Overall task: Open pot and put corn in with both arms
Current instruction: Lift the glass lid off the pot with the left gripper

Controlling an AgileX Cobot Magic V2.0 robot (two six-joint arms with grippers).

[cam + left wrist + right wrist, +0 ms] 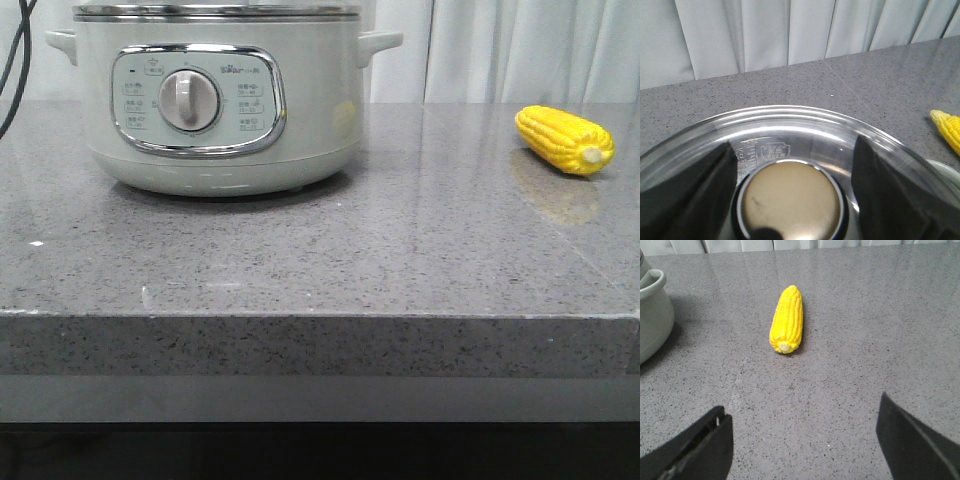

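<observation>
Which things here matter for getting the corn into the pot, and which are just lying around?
For the job: pot, its glass lid with knob, corn, left hand, right hand.
Lying about: black cables, curtain.

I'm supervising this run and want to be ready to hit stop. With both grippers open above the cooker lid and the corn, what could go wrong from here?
1. The left gripper straddles the round metal knob of the clear glass lid; smooth metal could slip from the grip when lifted.
2. The small yellow ear of corn is rounded and lies loose on the grey speckled stone countertop; the open right gripper may roll it if it closes off-centre.
</observation>
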